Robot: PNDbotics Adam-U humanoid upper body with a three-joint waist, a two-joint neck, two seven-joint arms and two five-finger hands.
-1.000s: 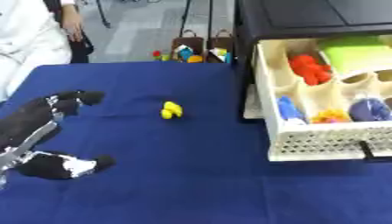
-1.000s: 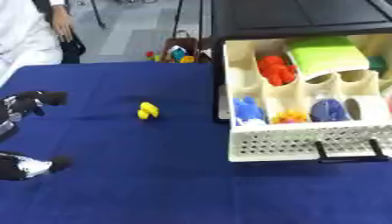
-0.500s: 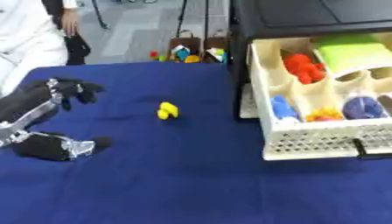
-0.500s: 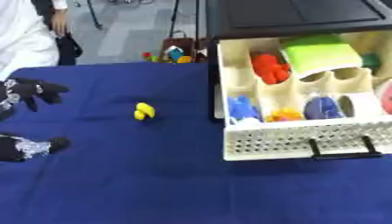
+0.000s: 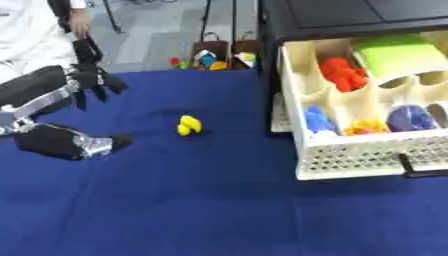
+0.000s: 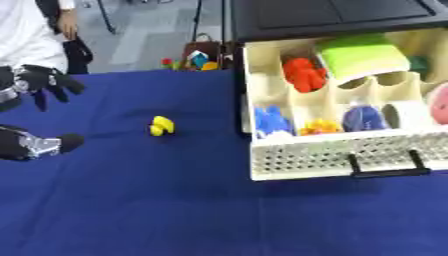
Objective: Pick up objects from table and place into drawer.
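The yellow toy (image 5: 188,125) lies alone on the blue tablecloth (image 5: 219,210), left of the open drawer (image 6: 337,155) and well apart from it. Its long axis runs roughly from near-left to far-right across the cloth, the broader end farther from the camera (its exact shape cannot be made out, so no front or back can be told).

Two black shapes enter from the view's left edge. The upper one, a black and silver arm ending in the left hand (image 5: 92,80), hangs above the far-left part of the cloth; its dark fingers (image 6: 61,85) are spread and only slightly bent, holding nothing. Below it a second black shape with a silver patch (image 5: 66,142) hangs above the cloth near the left edge, its rounded tip pointing towards the toy but clearly apart from it; whether this is a hand, and how any fingers stand, cannot be told.

The cream drawer is pulled out from a black cabinet (image 5: 350,17) and split into compartments. A red thing (image 5: 343,74) sits in a far compartment, a green block (image 5: 398,55) beside it to the right; nearer the perforated front lie a blue thing (image 5: 318,120), a small orange-yellow thing (image 5: 367,127) and a dark blue round thing (image 5: 409,118), each in its own compartment. A black handle (image 6: 385,167) is fixed to the drawer's front.
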